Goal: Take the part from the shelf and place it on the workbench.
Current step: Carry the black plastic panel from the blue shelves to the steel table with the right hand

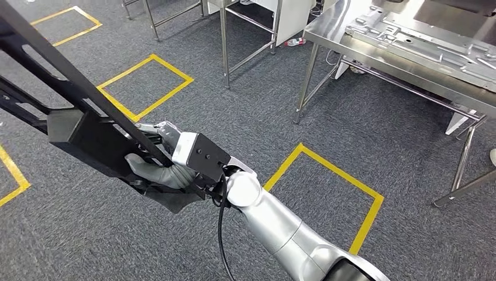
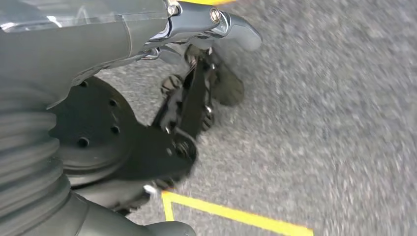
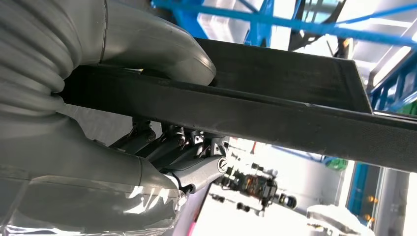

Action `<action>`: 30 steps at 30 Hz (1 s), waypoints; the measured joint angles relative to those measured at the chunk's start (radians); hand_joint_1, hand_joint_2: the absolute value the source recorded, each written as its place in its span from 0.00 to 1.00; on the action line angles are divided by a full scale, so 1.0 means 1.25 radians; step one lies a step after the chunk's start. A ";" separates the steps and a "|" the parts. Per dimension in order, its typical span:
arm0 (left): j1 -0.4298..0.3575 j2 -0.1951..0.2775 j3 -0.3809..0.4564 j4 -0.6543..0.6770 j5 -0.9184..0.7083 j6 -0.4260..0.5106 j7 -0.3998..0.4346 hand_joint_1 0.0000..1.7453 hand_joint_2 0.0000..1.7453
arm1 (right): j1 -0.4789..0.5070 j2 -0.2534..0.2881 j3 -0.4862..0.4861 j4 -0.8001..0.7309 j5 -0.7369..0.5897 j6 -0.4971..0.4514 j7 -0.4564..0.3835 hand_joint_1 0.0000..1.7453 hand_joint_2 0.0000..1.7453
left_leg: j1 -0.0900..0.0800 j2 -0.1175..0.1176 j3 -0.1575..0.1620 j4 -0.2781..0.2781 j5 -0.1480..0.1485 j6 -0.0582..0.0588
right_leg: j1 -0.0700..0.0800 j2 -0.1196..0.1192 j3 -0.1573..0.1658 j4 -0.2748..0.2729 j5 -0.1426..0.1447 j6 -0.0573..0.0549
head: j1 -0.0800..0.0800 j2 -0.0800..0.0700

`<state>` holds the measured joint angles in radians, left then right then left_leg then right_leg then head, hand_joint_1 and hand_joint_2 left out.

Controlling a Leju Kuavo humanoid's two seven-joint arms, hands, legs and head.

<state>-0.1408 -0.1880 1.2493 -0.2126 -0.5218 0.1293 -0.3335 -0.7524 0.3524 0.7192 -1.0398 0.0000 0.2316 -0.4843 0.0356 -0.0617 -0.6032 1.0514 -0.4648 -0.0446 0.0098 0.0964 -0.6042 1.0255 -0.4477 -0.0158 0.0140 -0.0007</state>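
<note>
One right hand (image 1: 158, 167) alone grips the long black part (image 1: 88, 137), which risks swinging and slipping before reaching the workbench (image 1: 409, 64); left hand is open and empty.

Factory workshop: steel workbench (image 1: 374, 50), yellow floor markings (image 1: 327, 175), grey carpet (image 1: 245, 111).
</note>
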 joint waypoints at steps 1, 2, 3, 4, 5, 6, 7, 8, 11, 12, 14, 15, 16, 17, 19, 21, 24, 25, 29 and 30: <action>0.000 0.000 0.000 0.000 0.000 -0.001 0.000 0.00 1.00 | 0.000 0.000 0.001 0.000 0.000 0.000 0.000 0.82 1.00 | 0.000 -0.009 0.002 -0.005 -0.005 0.005 | -0.001 0.007 -0.005 0.004 0.000 0.004 | 0.000 0.000; 0.000 0.000 0.000 0.000 0.000 -0.002 0.000 0.00 1.00 | 0.000 0.000 0.001 0.000 0.000 -0.001 0.000 0.82 1.00 | -0.002 -0.005 0.002 -0.007 -0.004 0.011 | -0.002 0.014 -0.010 0.005 0.001 0.008 | 0.000 0.000; 0.000 -0.001 0.000 0.000 0.001 -0.002 0.000 0.00 1.00 | 0.000 -0.001 0.001 0.000 0.000 -0.001 0.000 0.82 1.00 | -0.002 0.003 0.002 -0.008 -0.003 0.017 | -0.003 0.016 -0.012 0.006 0.001 0.012 | 0.000 0.000; 0.000 -0.001 0.000 0.000 0.001 -0.002 0.000 0.00 1.00 | 0.000 -0.001 0.001 0.000 0.000 -0.001 0.000 0.82 1.00 | -0.002 0.011 0.003 -0.009 -0.002 0.022 | -0.002 0.005 -0.016 0.012 -0.003 0.016 | 0.002 0.000; 0.000 -0.002 0.000 0.000 0.001 -0.003 -0.001 0.00 1.00 | -0.002 -0.001 0.002 0.000 0.000 -0.001 0.000 0.82 1.00 | -0.002 0.019 0.004 -0.011 -0.001 0.027 | -0.002 -0.013 -0.025 0.031 -0.014 0.020 | 0.005 0.000; 0.000 -0.002 0.000 0.000 0.002 -0.004 -0.002 0.00 1.00 | -0.003 -0.001 0.003 0.000 0.000 -0.002 0.000 0.82 1.00 | -0.002 0.028 0.005 -0.013 -0.001 0.031 | -0.002 -0.035 -0.043 0.066 -0.033 0.024 | 0.008 0.000; 0.001 -0.003 0.000 0.000 0.002 -0.005 -0.003 0.00 1.00 | -0.004 -0.001 0.003 0.000 0.002 -0.003 0.000 0.82 1.00 | -0.003 0.036 0.005 -0.014 -0.002 0.034 | -0.003 -0.055 -0.069 0.117 -0.056 0.028 | 0.011 0.000; 0.002 -0.003 0.000 0.000 0.002 -0.006 -0.004 0.00 1.00 | -0.004 -0.001 0.004 0.000 0.004 -0.005 0.000 0.82 1.00 | -0.005 0.046 0.006 -0.013 -0.003 0.036 | -0.006 -0.065 -0.099 0.173 -0.078 0.030 | 0.013 0.000; 0.001 -0.003 0.000 0.000 0.004 -0.006 -0.005 0.00 1.00 | -0.003 -0.001 0.005 0.000 0.012 -0.011 0.001 0.82 1.00 | -0.008 0.075 0.009 -0.013 -0.007 0.037 | -0.010 -0.074 -0.129 0.219 -0.071 0.030 | 0.014 0.000; 0.000 -0.003 0.000 0.000 0.005 -0.006 -0.005 0.00 1.00 | -0.003 -0.001 0.005 0.000 0.013 -0.012 0.001 0.82 1.00 | -0.009 0.083 0.013 -0.014 -0.009 0.036 | -0.008 -0.079 -0.106 0.171 -0.043 0.025 | 0.014 0.000; -0.002 -0.006 0.000 0.000 0.005 -0.006 -0.005 0.00 1.00 | -0.005 -0.001 0.005 -0.001 0.015 -0.013 0.001 0.82 1.00 | -0.013 0.098 0.021 -0.015 -0.014 0.033 | 0.002 -0.113 -0.045 0.055 0.001 0.010 | 0.013 0.000; -0.003 -0.007 0.000 0.000 0.005 -0.006 -0.004 0.00 1.00 | -0.006 -0.001 0.006 -0.001 0.016 -0.014 0.001 0.82 1.00 | -0.013 0.105 0.024 -0.016 -0.016 0.030 | 0.009 -0.127 -0.025 0.017 0.010 0.003 | 0.013 0.000; -0.003 -0.008 0.000 0.000 0.005 -0.006 -0.003 0.00 1.00 | -0.007 -0.001 0.006 -0.002 0.018 -0.014 0.001 0.82 1.00 | -0.013 0.112 0.026 -0.018 -0.017 0.026 | 0.014 -0.136 -0.018 0.001 0.010 -0.003 | 0.012 0.000; -0.004 -0.009 0.000 0.000 0.005 -0.006 -0.002 0.00 1.00 | -0.007 -0.001 0.006 -0.002 0.020 -0.015 0.002 0.82 1.00 | -0.014 0.121 0.029 -0.020 -0.018 0.022 | 0.017 -0.132 -0.018 -0.001 0.010 -0.005 | 0.012 0.000; -0.006 -0.009 0.000 0.000 0.004 -0.005 0.000 0.00 1.00 | -0.007 -0.001 0.006 -0.004 0.025 -0.018 0.003 0.82 1.00 | -0.013 0.124 0.035 -0.022 -0.023 0.014 | 0.012 -0.113 -0.010 -0.014 0.016 -0.008 | 0.013 0.000; -0.007 -0.009 0.000 0.000 0.002 -0.003 0.001 0.00 1.00 | -0.009 0.000 0.006 -0.007 0.027 -0.021 0.005 0.82 1.00 | -0.012 0.093 0.022 0.017 -0.049 0.008 | 0.005 -0.096 0.002 -0.029 0.022 -0.012 | 0.011 0.000; -0.004 -0.007 0.000 0.000 0.001 -0.002 0.001 0.00 1.00 | -0.008 0.000 0.007 -0.007 0.028 -0.022 0.007 0.82 1.00 | -0.010 0.057 -0.055 0.166 -0.107 0.003 | 0.005 -0.067 0.005 -0.030 0.022 -0.016 | 0.008 0.000; -0.003 -0.006 0.000 0.000 0.001 -0.002 0.001 0.00 1.00 | -0.006 0.000 0.007 -0.007 0.029 -0.022 0.008 0.82 1.00 | -0.010 0.055 -0.073 0.193 -0.107 0.001 | 0.005 -0.056 0.005 -0.028 0.021 -0.017 | 0.008 0.000; -0.004 -0.001 0.000 0.000 0.000 -0.002 0.000 0.00 1.00 | -0.004 0.000 0.008 -0.006 0.029 -0.025 0.009 0.82 1.00 | -0.004 0.026 -0.021 0.044 -0.009 0.000 | 0.003 -0.012 0.003 -0.009 0.010 -0.009 | 0.008 0.000; -0.004 0.000 0.000 0.000 0.000 -0.002 0.000 0.00 1.00 | -0.004 0.000 0.008 -0.006 0.029 -0.026 0.009 0.82 1.00 | -0.002 0.011 -0.006 0.008 0.002 0.003 | 0.003 -0.003 -0.001 -0.003 0.007 -0.005 | 0.008 0.000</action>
<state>-0.1462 -0.1879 1.2489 -0.2125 -0.5221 0.1267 -0.3334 -0.7574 0.3525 0.7297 -1.0478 0.0366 0.1990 -0.4735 0.0326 -0.0483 -0.6104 1.0619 -0.4623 -0.0414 0.0133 0.0924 -0.6051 1.0220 -0.4384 -0.0216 0.0245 -0.0006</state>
